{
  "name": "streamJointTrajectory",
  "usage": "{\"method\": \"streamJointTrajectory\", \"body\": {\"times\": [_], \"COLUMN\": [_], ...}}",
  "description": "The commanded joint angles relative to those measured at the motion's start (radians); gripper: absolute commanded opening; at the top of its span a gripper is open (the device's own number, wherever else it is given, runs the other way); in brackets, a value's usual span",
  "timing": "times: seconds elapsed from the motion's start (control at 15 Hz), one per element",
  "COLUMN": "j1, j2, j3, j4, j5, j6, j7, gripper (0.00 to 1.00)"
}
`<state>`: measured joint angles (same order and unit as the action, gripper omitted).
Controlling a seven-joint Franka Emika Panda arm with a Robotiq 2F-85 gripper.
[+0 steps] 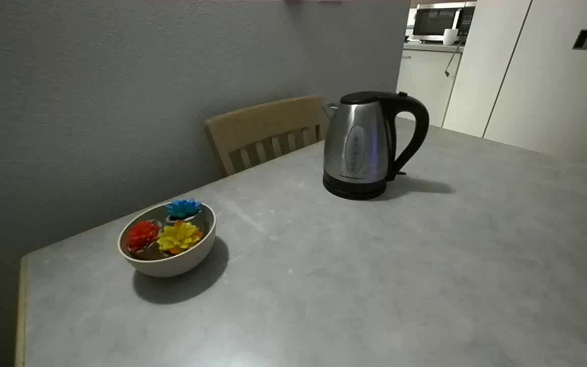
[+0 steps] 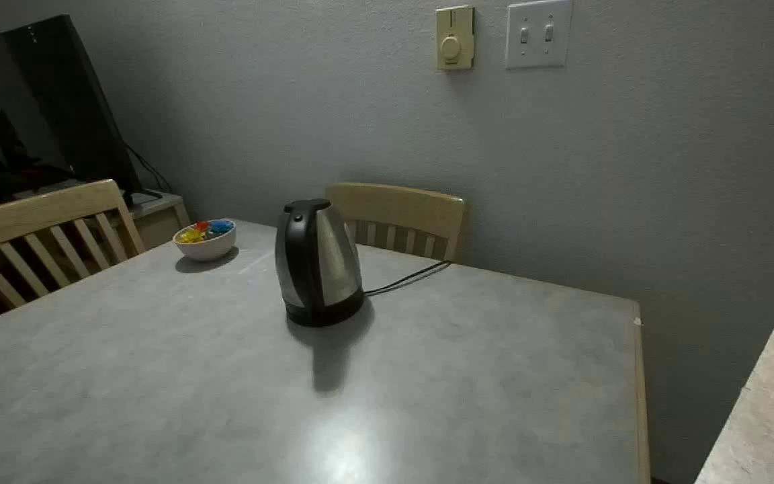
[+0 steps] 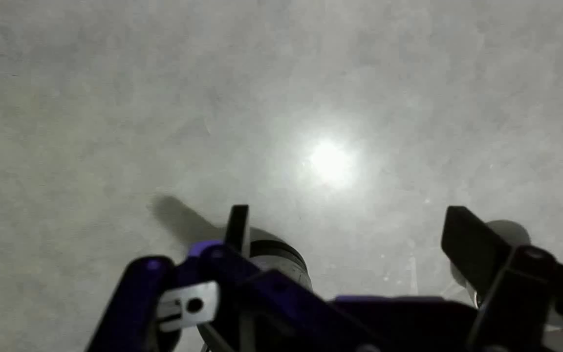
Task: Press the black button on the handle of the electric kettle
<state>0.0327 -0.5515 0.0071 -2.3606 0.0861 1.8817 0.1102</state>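
Observation:
The electric kettle [image 1: 335, 148] stands upright on the table in both exterior views, steel with a black lid and base [image 2: 340, 259]. Its black loop handle [image 1: 421, 125] also faces the camera in an exterior view [image 2: 301, 262]. The black button [image 1: 402, 94] is a small bump on the handle's top near the lid; it also shows in an exterior view [image 2: 298, 217]. My gripper [image 3: 348, 208] is open and empty above the table in the wrist view. Part of the kettle [image 3: 281, 264] shows behind the finger on the image's left; handle and button are hidden there. Only one exterior view shows my gripper, at its left edge.
A bowl [image 1: 181, 265] of red, yellow and blue flowers stands near the table's edge, also visible in an exterior view [image 2: 205, 250]. Chairs [image 1: 268, 122] [image 2: 44, 215] stand against the table. A black cord [image 2: 407, 279] runs from the kettle's base over the table edge. A wall [image 2: 562, 168] rises behind.

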Motion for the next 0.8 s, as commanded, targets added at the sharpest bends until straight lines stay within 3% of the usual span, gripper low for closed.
{"method": "streamJointTrajectory", "body": {"times": [0.0, 0.27, 0.53, 0.73], "j1": [-0.011, 0.013, 0.044, 0.034], "j2": [0.000, 0.050, 0.134, 0.207], "j3": [0.009, -0.029, -0.071, -0.074], "j4": [0.002, 0.065, 0.191, 0.288], "j5": [0.005, 0.066, 0.167, 0.145], "j6": [-0.002, 0.006, -0.095, -0.181], "j7": [-0.005, -0.085, -0.221, -0.281], "gripper": [1.00, 1.00, 1.00, 1.00]}}
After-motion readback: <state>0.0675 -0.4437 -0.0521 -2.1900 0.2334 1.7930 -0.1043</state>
